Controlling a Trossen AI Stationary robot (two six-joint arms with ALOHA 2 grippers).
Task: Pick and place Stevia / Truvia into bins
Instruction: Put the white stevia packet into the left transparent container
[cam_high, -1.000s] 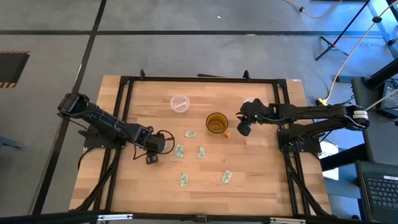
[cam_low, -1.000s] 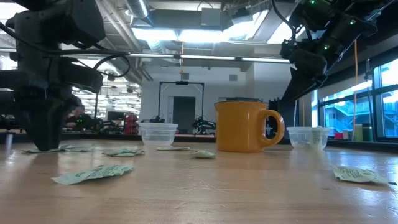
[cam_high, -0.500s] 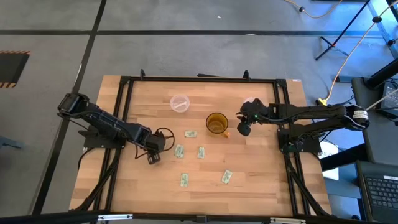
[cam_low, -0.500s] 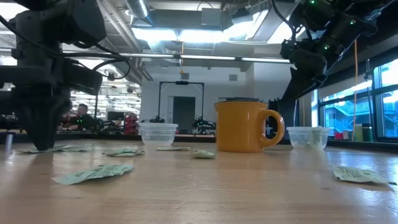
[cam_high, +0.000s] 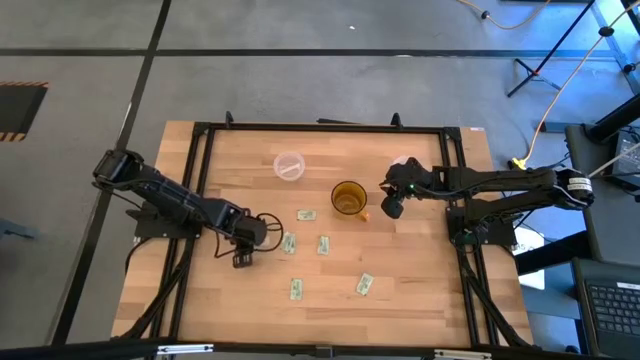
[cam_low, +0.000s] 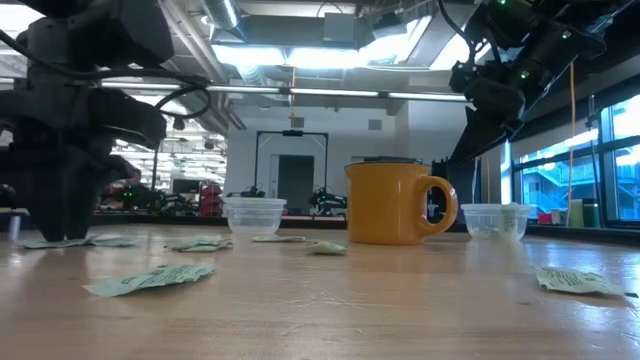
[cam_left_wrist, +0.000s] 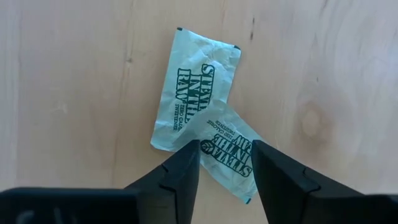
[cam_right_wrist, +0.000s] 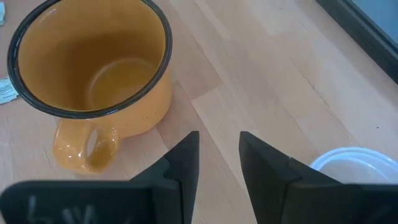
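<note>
Two Stevia packets lie flat on the wood and overlap at a corner: one (cam_left_wrist: 196, 87) farther off and one (cam_left_wrist: 217, 132) right under my left gripper (cam_left_wrist: 225, 149). That gripper points steeply down, open, at the table's left (cam_high: 242, 260), with a finger on either side of the nearer packet. Several more packets (cam_high: 323, 244) lie flat mid-table. Two clear cups serve as bins, one at the far middle (cam_high: 289, 166) and one (cam_right_wrist: 354, 165) by the right arm. My right gripper (cam_high: 391, 210) hangs open and empty above the table beside the yellow mug (cam_high: 348, 198).
The yellow mug (cam_low: 390, 203) stands upright between the two clear cups (cam_low: 254, 214) (cam_low: 496, 220). Loose packets (cam_low: 150, 278) (cam_low: 570, 280) lie toward the near edge. A black frame (cam_high: 320, 128) runs around the tabletop.
My left gripper has stayed over the two overlapping packets and has tipped and rolled a little at the wrist. Its fingers stay open. Those two packets have shifted a little; the others have not moved.
</note>
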